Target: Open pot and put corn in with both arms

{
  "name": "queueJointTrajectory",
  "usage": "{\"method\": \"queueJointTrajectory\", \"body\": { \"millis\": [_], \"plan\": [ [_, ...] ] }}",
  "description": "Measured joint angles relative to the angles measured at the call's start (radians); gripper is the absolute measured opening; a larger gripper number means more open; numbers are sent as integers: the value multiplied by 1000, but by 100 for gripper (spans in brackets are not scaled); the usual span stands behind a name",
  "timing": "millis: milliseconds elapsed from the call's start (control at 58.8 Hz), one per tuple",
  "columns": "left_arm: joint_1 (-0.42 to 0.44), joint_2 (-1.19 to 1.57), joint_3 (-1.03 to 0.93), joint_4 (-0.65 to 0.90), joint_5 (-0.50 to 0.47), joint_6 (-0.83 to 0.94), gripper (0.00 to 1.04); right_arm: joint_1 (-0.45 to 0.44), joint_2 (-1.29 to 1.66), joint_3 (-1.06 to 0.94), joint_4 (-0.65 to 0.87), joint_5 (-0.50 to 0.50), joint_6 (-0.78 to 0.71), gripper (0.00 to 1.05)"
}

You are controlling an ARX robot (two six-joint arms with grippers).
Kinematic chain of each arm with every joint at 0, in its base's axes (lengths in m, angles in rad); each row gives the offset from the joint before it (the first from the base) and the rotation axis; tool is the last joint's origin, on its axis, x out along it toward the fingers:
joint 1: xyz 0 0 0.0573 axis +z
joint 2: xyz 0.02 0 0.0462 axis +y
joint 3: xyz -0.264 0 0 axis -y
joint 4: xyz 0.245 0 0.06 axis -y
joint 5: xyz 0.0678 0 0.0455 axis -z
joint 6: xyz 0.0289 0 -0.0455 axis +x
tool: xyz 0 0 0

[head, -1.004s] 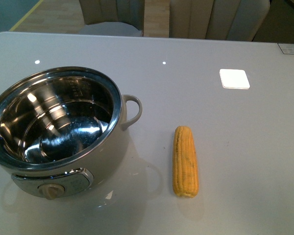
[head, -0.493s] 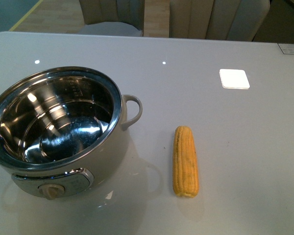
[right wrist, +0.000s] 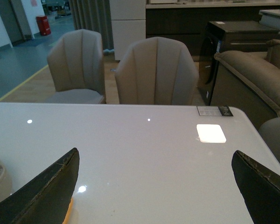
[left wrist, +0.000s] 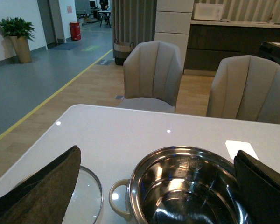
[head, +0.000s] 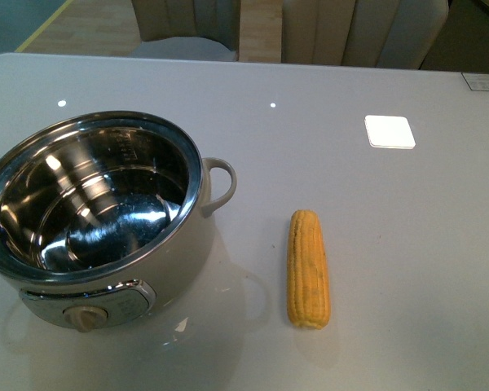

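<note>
Front view: the lidless pot (head: 187, 252) stands at the near left corner of the table (head: 407, 244), its steel interior bare. The corn (head: 308, 269) lies on the surface to its right, apart from it, pointing toward the far edge. Left wrist view: the left gripper (left wrist: 156, 151), jaws spread wide and empty, hangs over the pot, with the glass lid (left wrist: 91, 196) flat on the table beside it. Right wrist view: the right gripper (right wrist: 155, 154) gapes empty above the table, a sliver of corn showing by 1 finger (right wrist: 46, 191).
</note>
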Motion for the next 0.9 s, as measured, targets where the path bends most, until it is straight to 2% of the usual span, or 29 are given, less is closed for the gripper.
{"method": "queueJointTrajectory", "body": {
  "millis": [51,153,374,459,629,902],
  "plan": [
    [0,0,0,0,1,0,98,18,100,19,-21,0,46,96],
    [0,0,0,0,0,0,98,50,301,32,68,9,101,96],
    [0,0,0,0,0,0,98,138,763,87,431,53,127,96],
    [0,0,0,0,0,1,98,174,1036,154,613,52,130,96],
    [0,0,0,0,0,1,98,226,1312,251,715,47,146,96],
    [0,0,0,0,0,1,98,278,1534,359,782,21,137,96]
  ]
}}
